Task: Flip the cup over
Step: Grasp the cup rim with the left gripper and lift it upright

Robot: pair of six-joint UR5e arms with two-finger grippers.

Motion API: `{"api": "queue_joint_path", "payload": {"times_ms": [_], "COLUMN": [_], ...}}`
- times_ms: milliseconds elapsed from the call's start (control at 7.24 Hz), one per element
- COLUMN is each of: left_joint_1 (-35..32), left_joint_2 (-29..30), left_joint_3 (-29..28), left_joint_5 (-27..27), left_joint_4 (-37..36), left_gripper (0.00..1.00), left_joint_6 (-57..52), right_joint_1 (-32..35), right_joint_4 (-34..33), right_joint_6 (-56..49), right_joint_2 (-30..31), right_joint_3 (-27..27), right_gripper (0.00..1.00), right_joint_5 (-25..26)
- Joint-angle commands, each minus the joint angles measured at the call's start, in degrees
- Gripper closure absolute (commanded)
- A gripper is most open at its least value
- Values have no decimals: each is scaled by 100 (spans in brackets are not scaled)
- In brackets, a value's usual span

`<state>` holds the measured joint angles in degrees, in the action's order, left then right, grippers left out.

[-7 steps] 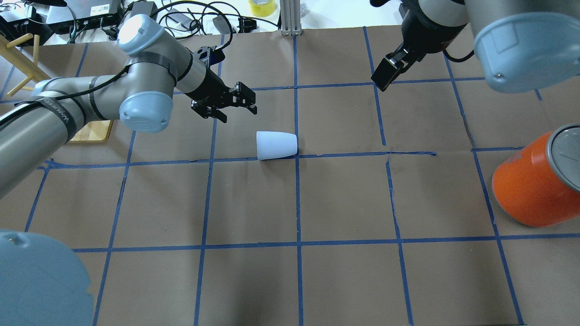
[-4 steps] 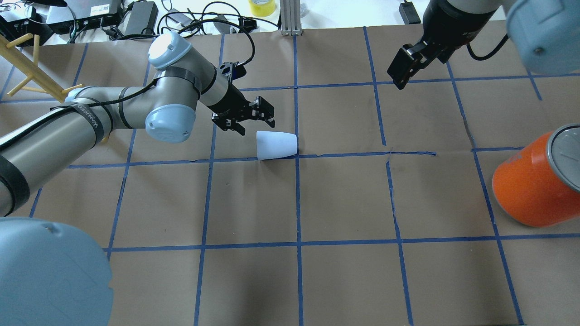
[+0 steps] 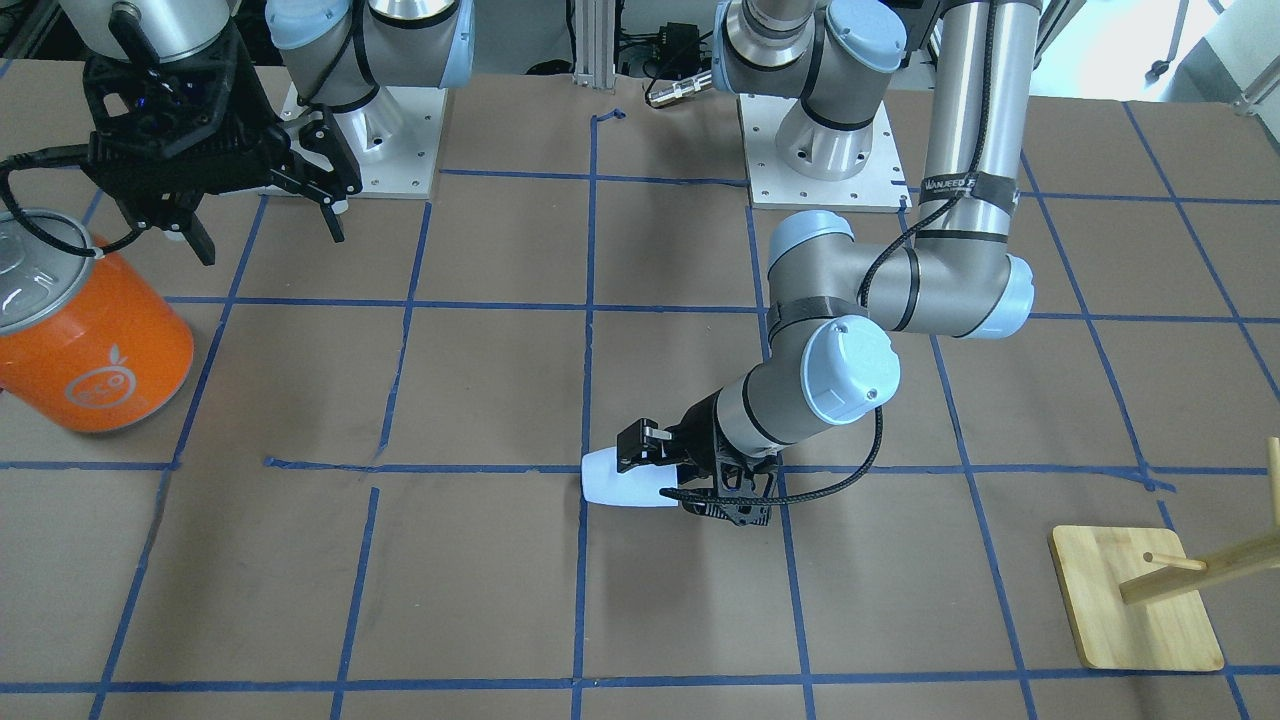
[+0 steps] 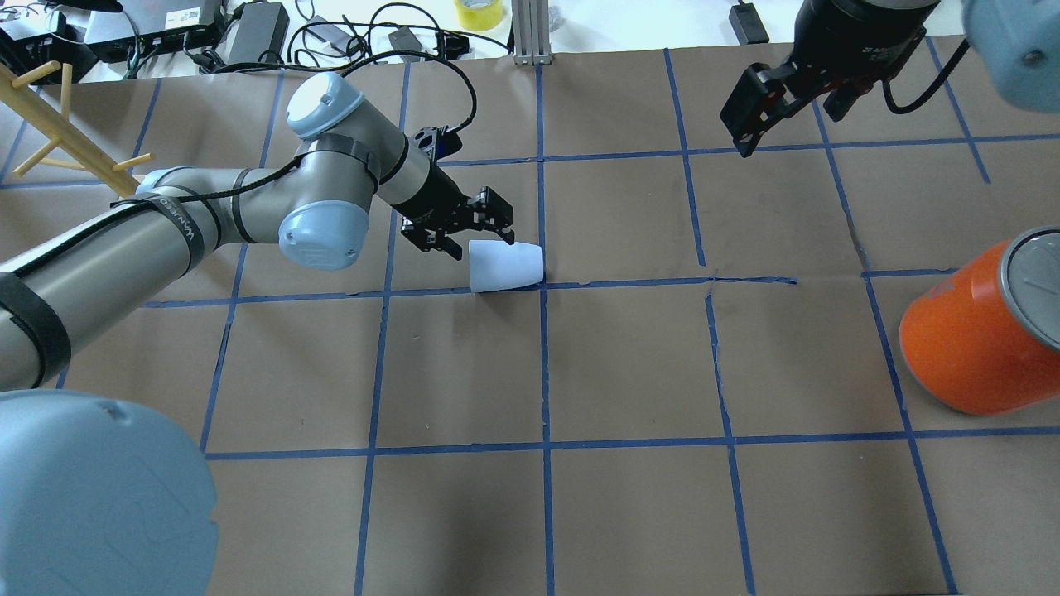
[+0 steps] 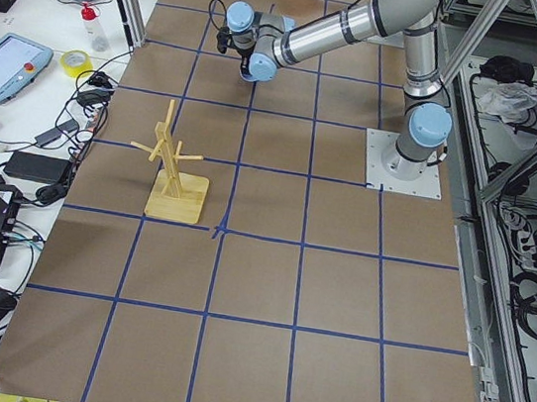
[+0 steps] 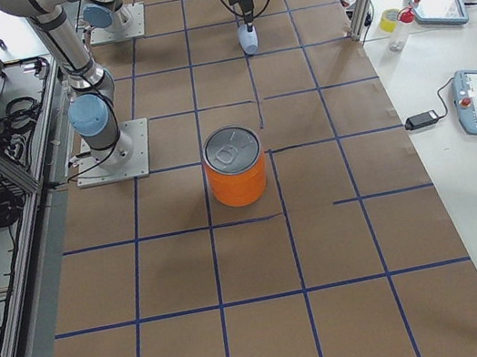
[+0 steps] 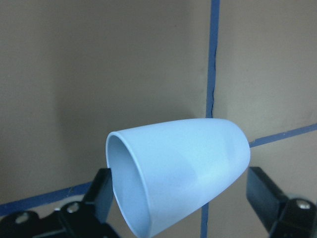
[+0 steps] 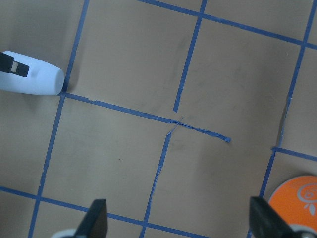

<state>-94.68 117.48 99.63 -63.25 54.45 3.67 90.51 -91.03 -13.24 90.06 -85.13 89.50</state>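
The cup (image 4: pixel 505 266) is a pale blue-white tumbler lying on its side on the brown paper, mouth toward the left arm. It also shows in the front view (image 3: pixel 622 490) and the right wrist view (image 8: pixel 32 79). My left gripper (image 4: pixel 479 242) is open at the cup's mouth end. In the left wrist view the cup (image 7: pixel 178 173) lies between the two spread fingers (image 7: pixel 101 198), with hardly any gap on either side. My right gripper (image 4: pixel 787 103) is open and empty, held high over the far right of the table, also seen in its wrist view (image 8: pixel 181 220).
A large orange can (image 4: pixel 969 339) with a silver top stands at the right edge. A wooden peg rack (image 4: pixel 58 124) on a square base (image 3: pixel 1135 600) stands at the far left. Cables and boxes lie beyond the table's far edge.
My left gripper has moved right and down to the cup, and its fingers now straddle the mouth end. The right gripper has drifted right and away. The cup has not moved.
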Motion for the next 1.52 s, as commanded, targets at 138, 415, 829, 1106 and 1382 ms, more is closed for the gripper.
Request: {"api": "queue_joint_path", "payload": {"times_ms": [138,415,829,1106,1382], "left_joint_1": [2,2,2,-6,-85], "left_joint_2": [3,-14,-93,-111,-163], "left_joint_3": [-32,-163,-803,-1409,-1735], "left_joint_5": [-3,84,-256,-1159,-2159], "left_joint_4": [66,66,301,1178,1279], "left_gripper": [100,100,100,100,100], "left_joint_6": [141,843,1512,1522,1217], "right_joint_1": [-7,-7,-7,-15,-16], "right_joint_4": [-3,-73,-64,-64,-73], "right_joint_6": [637,665,664,664,664], "right_joint_2": [11,3,3,3,3], "right_joint_3": [-30,-65,-66,-66,-66], "right_gripper": [0,0,0,0,0], "right_joint_5": [41,50,59,59,59]}}
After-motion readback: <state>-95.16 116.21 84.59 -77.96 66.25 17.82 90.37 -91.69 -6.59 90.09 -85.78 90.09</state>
